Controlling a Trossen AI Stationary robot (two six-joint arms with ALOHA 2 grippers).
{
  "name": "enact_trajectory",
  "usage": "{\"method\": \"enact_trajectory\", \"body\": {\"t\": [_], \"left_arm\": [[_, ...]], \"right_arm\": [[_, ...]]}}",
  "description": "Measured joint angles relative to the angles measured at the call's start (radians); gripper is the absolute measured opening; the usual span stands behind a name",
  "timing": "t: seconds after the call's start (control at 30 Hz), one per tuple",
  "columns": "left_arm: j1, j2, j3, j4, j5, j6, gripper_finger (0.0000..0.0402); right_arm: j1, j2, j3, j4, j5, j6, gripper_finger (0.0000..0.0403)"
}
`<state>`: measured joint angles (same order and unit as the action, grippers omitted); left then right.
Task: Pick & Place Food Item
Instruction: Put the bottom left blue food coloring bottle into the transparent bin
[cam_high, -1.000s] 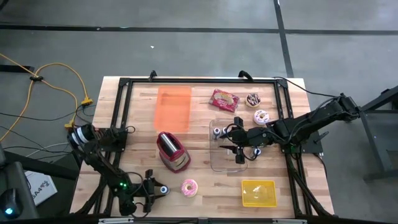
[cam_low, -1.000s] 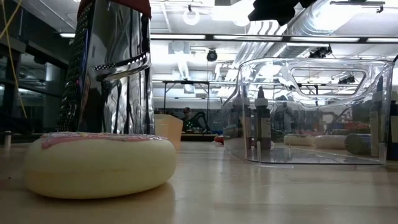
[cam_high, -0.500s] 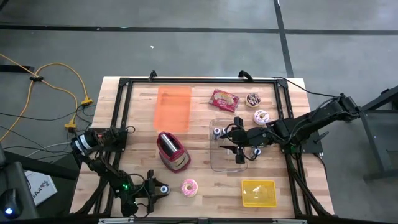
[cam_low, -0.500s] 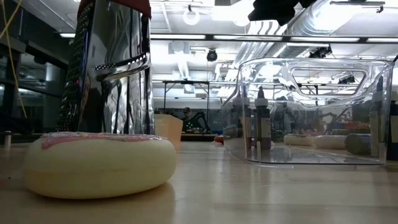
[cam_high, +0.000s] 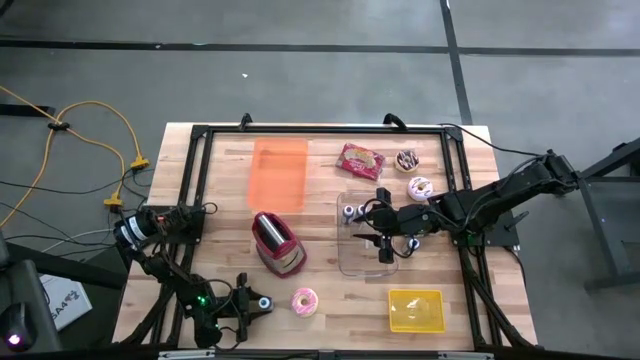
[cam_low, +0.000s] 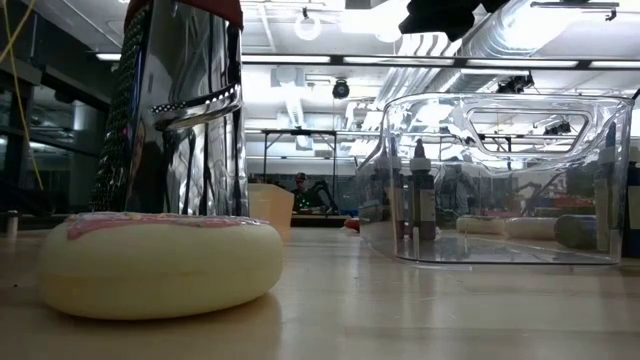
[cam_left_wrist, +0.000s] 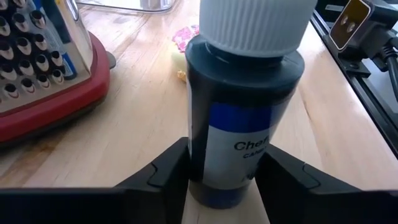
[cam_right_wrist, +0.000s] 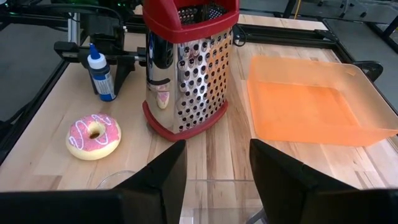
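**A:** Where is the food item, and which way does it lie?

**B:** A pink-frosted donut (cam_high: 304, 301) lies flat on the wooden table (cam_high: 330, 210) near its front edge, hole facing up. Being a ring, it has no long axis. It sits just in front of a red-trimmed metal grater (cam_high: 277, 243), which stands upright with its narrow end up.

**A:** What are the grippers doing?

**B:** The left gripper (cam_left_wrist: 219, 174) is low at the front left corner. Its two dark fingers (cam_left_wrist: 165, 168) press either side of a small dark blue bottle (cam_left_wrist: 245, 106) with a white ribbed cap, standing upright, long axis vertical. The right gripper (cam_high: 384, 245) hovers over a clear plastic container (cam_high: 372, 240) mid-table, its fingers parted with nothing between them.

**A:** What does one view give that another does not?

**B:** The wrist views show the grip on the bottle; from overhead it is a tiny speck. The right wrist view shows the donut's white icing lines, and an orange tray (cam_right_wrist: 317, 106) beyond the grater. The low view shows the donut's cream side. The overhead view alone shows a yellow container (cam_high: 416, 310) and other pastries (cam_high: 415, 175) at the far side.
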<state>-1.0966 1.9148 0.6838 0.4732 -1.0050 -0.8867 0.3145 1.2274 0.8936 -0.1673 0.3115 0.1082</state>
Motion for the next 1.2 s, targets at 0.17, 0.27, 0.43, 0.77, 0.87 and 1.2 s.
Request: {"method": "enact_trajectory", "body": {"t": [0.17, 0.27, 0.43, 0.77, 0.87, 1.2], "left_arm": [[0.000, 0.000, 0.000, 0.000, 0.000, 0.000, 0.0143], [0.000, 0.000, 0.000, 0.000, 0.000, 0.000, 0.0142], [0.006, -0.022, 0.000, -0.004, 0.035, 0.007, 0.0141], [0.097, -0.204, 0.000, -0.095, 0.273, 0.132, 0.0141], [0.139, -0.265, 0.000, -0.159, 0.363, 0.152, 0.0141], [0.218, -0.433, 0.061, -0.296, 0.510, 0.347, 0.0141]], "right_arm": [[0.000, 0.000, 0.000, 0.000, 0.000, 0.000, 0.0162], [0.000, 0.000, 0.000, 0.000, 0.000, 0.000, 0.0162], [0.000, 0.000, 0.000, 0.000, 0.000, 0.000, 0.0162], [0.000, 0.000, 0.000, 0.000, 0.000, 0.000, 0.0162], [0.000, 0.000, 0.000, 0.000, 0.000, 0.000, 0.0162], [0.000, 0.000, 0.000, 0.000, 0.000, 0.000, 0.0162]]}}
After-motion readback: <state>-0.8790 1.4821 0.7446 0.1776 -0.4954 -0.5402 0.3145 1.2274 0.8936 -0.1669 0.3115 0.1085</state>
